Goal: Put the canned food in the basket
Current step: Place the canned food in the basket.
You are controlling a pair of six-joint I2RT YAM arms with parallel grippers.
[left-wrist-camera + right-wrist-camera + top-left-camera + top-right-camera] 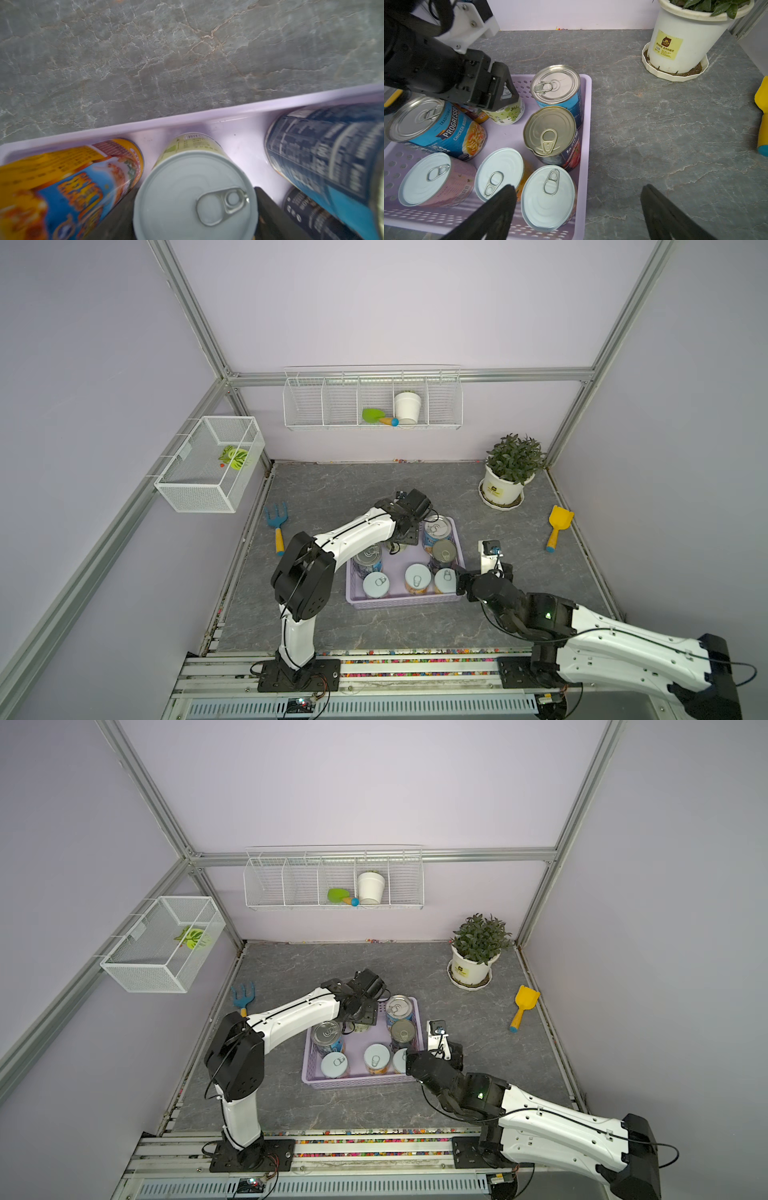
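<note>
**A:** Start at the left of a top view. What's there?

**B:** One blue rake on the tabletop, no part of the job. Next is the left gripper, clamped on the sides of the green-label can, lid up, at the upper edge of the basket.

**A:** Why that spot?

**B:** I'd say it's the free slot. In the left wrist view the can stands between an orange can and a blue can, close to the lilac wall. Holding it upright should let it land on its base. I can't tell whether it touches the basket floor.

**A:** And the count?

**B:** Eight, all inside the basket. There are three taller silver-topped cans, four white-topped cans counting the held one, and the orange can, whose lid is hidden. None are on the tabletop.

**A:** Further right?

**B:** The right gripper, fingers spread wide and empty, hangs over the basket's lower right corner, probably to keep clear of the other arm. Then one potted plant at upper right and one yellow shovel.
</note>
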